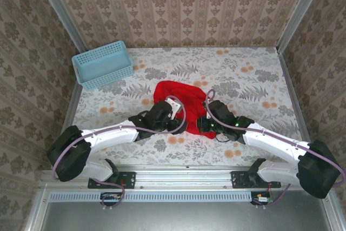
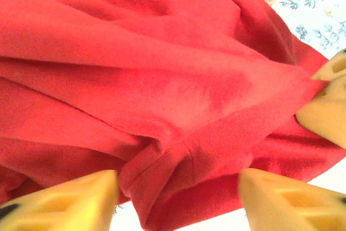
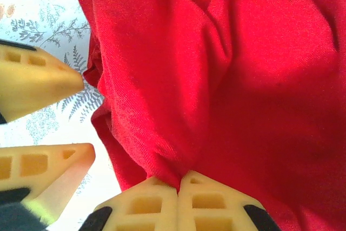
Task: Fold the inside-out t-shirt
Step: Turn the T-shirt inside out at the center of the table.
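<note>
R hand (image 3: 178, 181): fingers pressed together, pinching a fold of the inside-out t-shirt (image 3: 232, 79) right at the tips. Cloth fans out fwd of it in long creases, so this grip reads as the anchor pt: it keeps that edge put while the rest gets sorted.

L hand (image 2: 178, 182): just beside R hand, on R's left. Fingers spread, nothing clamped. A seamed hem edge (image 2: 162, 160) lies between the tips. Pads (image 2: 81, 204) look clear of the cloth, but contact is hard to call. Could be lined up for a pinch on that hem or just off it, can't tell which.

Both hands are at the shirt's near edge, close together, tips angled toward each other. Prob the idea is two grip pts on one edge so it can be pulled apart and flattened.

Shirt: a bunched wad, not laid flat, no fold made yet. It sits on the bench (image 1: 243, 74) directly ahead of both hands, with the bulk beyond the tips. Can't pick out sleeves or collar in the heap.

My read: early stage, needs spreading before any fold. Risk: R's pinch may hold more than one layer, so a pull would drag the whole wad instead of opening it.

Blue basket (image 1: 102, 64): well apart, out past L hand's left side, not in play.
</note>
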You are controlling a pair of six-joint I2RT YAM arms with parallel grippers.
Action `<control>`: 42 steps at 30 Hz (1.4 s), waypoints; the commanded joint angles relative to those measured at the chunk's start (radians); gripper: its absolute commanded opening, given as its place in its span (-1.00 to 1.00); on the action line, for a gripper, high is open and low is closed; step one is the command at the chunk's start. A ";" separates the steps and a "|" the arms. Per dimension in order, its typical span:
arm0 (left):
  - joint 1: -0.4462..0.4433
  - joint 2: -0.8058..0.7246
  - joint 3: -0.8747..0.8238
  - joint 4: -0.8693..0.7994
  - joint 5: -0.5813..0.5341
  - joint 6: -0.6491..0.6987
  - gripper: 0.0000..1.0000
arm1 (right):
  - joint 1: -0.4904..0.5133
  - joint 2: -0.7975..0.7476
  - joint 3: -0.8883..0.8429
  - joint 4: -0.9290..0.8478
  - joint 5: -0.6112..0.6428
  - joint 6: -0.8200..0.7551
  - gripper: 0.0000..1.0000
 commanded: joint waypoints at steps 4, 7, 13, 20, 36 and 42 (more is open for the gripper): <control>0.001 0.076 0.068 -0.045 -0.057 0.093 0.31 | 0.020 -0.008 0.028 0.037 -0.078 -0.037 -1.00; 0.000 0.118 0.098 -0.039 -0.057 0.102 0.31 | 0.027 -0.007 0.029 0.036 -0.082 -0.037 -1.00; 0.016 0.154 0.140 -0.027 -0.050 0.107 0.14 | 0.030 -0.007 0.024 0.031 -0.062 -0.041 -1.00; 0.072 0.172 0.165 -0.005 -0.072 0.029 -0.72 | 0.030 0.006 -0.010 0.025 -0.030 -0.071 -1.00; 0.077 0.148 0.120 0.138 0.090 -0.101 -1.00 | 0.021 -0.018 0.101 -0.177 0.267 -0.073 -0.43; 0.081 0.118 0.104 0.173 0.135 -0.147 -1.00 | 0.091 -0.128 0.086 -0.112 0.188 -0.038 -0.24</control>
